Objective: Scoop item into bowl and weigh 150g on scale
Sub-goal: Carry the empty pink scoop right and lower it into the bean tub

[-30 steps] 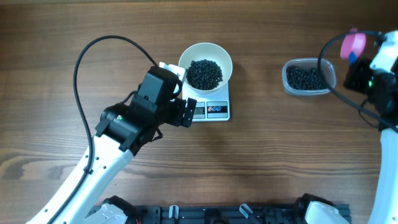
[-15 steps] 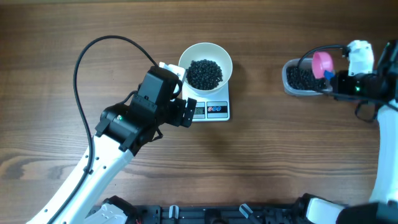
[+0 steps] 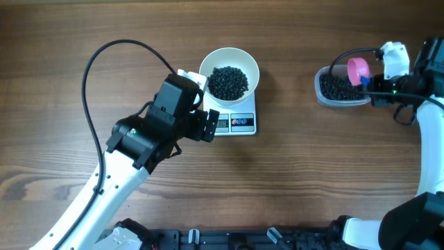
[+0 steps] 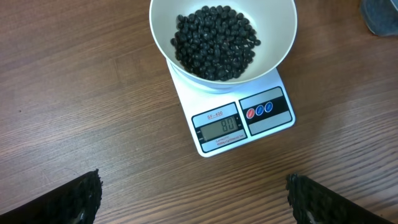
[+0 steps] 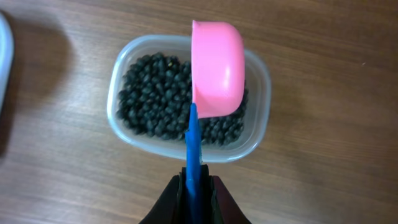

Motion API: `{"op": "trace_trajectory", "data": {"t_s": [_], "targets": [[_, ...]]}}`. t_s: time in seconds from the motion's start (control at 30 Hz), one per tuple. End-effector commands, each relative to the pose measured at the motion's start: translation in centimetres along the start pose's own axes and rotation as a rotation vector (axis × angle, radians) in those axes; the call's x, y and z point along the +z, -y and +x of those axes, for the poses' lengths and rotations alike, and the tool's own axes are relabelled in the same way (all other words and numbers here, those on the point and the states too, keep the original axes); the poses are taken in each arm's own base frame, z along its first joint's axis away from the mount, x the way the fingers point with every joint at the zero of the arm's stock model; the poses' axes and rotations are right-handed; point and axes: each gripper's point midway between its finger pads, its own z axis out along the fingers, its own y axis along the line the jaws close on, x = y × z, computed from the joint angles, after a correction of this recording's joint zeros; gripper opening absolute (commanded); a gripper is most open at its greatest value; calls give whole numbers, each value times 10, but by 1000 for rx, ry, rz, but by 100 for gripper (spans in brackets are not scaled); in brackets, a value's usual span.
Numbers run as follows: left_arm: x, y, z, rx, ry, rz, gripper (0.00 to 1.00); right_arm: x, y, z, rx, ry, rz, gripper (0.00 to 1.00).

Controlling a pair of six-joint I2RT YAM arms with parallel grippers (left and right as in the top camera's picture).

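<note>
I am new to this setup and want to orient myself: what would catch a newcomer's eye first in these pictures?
The pink scoop, held by its blue handle in the shut right pincer, is over a clear tub of black beans at the right of the table. Next comes the white bowl of beans on the scale in the middle, whose display reads 80. The left pincer is open just short of the scale.

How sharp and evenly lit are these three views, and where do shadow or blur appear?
Overhead: even, soft light, no strong glare; the display of the scale is too small to read. Left wrist: bowl and scale sharp; the left claw shows only dark, blurred fingertips at the bottom corners. Right wrist: the pink scoop is sharp; a soft shadow lies on the table upper left.
</note>
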Motion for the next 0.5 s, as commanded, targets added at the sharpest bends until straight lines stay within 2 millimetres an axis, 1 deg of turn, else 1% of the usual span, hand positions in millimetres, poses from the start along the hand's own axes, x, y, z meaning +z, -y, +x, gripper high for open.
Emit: {"op": "trace_trajectory", "data": {"t_s": [0.0,0.1,0.4,0.47], "targets": [[2,1,2,12,-6,8,100,11,9,5,-34,-39,29,4],[2,1,2,12,-7,8,100,18,14,9,-31,-68,45,4],[2,1,2,12,-6,8,100,38,13,20,-14,-123,14,4],[2,1,2,12,-7,8,100,40,10,19,-11,-121,-5,4]]}}
